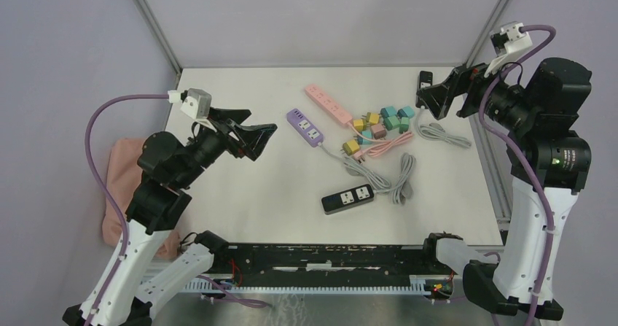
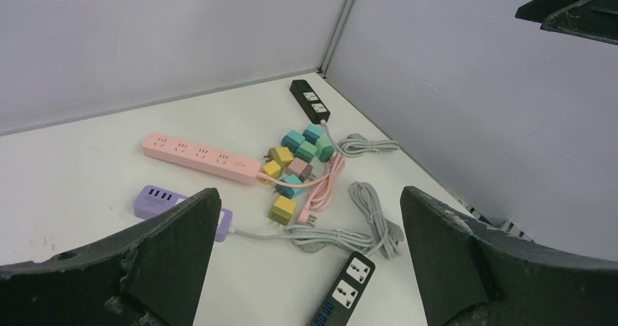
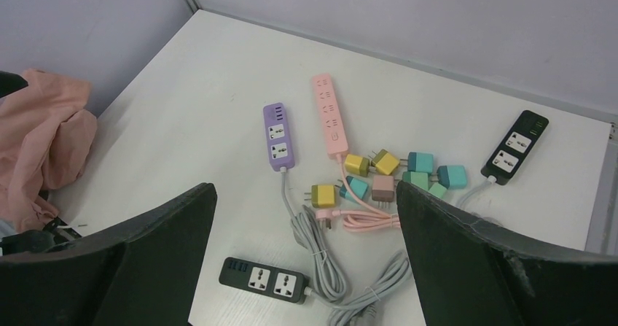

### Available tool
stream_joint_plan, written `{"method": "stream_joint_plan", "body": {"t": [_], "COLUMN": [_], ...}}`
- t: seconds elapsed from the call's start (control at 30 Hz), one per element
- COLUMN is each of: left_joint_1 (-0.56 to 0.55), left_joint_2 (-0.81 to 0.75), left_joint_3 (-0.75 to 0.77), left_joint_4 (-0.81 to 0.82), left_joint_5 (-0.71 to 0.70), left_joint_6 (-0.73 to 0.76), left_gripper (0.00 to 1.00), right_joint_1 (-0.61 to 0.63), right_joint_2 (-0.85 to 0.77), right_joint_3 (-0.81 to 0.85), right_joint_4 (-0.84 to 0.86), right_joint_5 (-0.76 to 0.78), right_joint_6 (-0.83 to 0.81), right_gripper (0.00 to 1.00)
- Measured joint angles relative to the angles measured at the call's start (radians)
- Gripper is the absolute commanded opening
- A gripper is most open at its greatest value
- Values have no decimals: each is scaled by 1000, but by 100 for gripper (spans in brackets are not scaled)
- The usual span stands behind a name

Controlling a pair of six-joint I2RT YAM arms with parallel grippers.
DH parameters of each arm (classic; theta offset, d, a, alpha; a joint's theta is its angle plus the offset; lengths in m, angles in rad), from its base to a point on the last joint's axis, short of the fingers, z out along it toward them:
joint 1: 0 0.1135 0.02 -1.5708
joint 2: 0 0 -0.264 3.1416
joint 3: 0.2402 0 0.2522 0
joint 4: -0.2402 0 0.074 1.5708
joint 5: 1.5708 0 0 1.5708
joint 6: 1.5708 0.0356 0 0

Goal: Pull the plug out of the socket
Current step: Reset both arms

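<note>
both arms hung above the table, with no contact made. the left gripper had its fingers spread as wide as they go, with nothing between them. the right gripper was likewise fully spread and empty. ahead of and below the left gripper lay the pink power strip. a purple strip lay close by one of its fingers and a black strip lay low between the two. a second black strip lay farthest ahead, by the corner. the coloured plugs sat in a loose cluster beyond the cable end of the pink power strip, roughly on the centre line of both tools. a yellow plug lay at that end. whether any plug was truly seated in a socket could not be told, since every socket face that showed looked vacant. a pink cloth lay far off to one side of the right gripper, past the table edge.

judged step: approach and selection. to do it well, the seated plug should first be confirmed. one tool should then press the strip body flat while the other closes on the plug's two flat sides, clear of the grey cables. the pull should run straight along the prongs without twisting, lest the strip lift or skid.
</note>
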Motion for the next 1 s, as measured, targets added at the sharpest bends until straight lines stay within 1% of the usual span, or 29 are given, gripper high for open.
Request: {"method": "stream_joint_plan", "body": {"t": [0.4,1.0], "left_joint_1": [0,0], "left_joint_2": [-10,-15], "left_joint_3": [0,0], "left_joint_4": [-5,-5], "left_joint_5": [1,4], "left_joint_6": [0,0], "left_gripper": [99,99], "right_joint_1": [0,0], "right_joint_2": [-12,-28], "right_joint_3": [-4,-4], "right_joint_4": [-5,-7], "right_joint_5": [-36,-37], "right_joint_6": [-9,-27], "right_gripper": [100,100]}}
